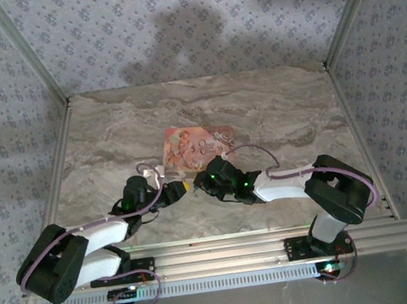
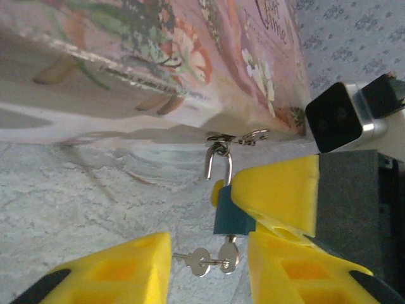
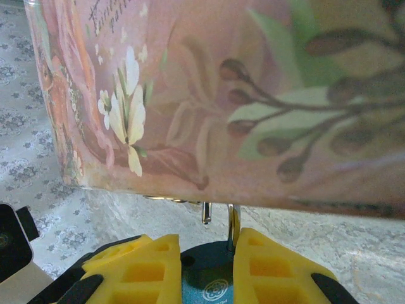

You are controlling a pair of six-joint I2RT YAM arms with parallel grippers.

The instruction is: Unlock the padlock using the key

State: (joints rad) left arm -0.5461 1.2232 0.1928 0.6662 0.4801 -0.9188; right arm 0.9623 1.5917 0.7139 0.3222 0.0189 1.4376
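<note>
Left gripper (image 2: pixel 209 271), bottom of the left wrist view: part-open, yellow fingers straddling the keys, pads near on both sides, no firm pinch evident yet. Right gripper (image 3: pixel 207 250), bottom centre of the right wrist view: clamped on the padlock body from both sides.

Pink picture-printed box (image 3: pixel 253 95), across the top of both wrist views: resting on the marbled tabletop (image 2: pixel 82 196), hasp at its lower edge. Padlock (image 2: pixel 231 218), centre-right of the left wrist view, just below the box: dark teal body, hanging by its silver shackle (image 2: pixel 211 163) through the hasp (image 2: pixel 240 136), keyhole end toward the bottom of the frame. Keys (image 2: pixel 212 259), lower middle, just under the body: two small silver ones; seated in the keyhole or not, cannot tell.

Likely step: taking hold of the key.
- Close on one bow only, flat sides between the pads, never both keys at once.
- Hold the right grip firm to stop any swing on the shackle.
- Line the blade up with the keyhole before pushing.
- Turn only once fully seated.
- Avoid dragging the box.
</note>
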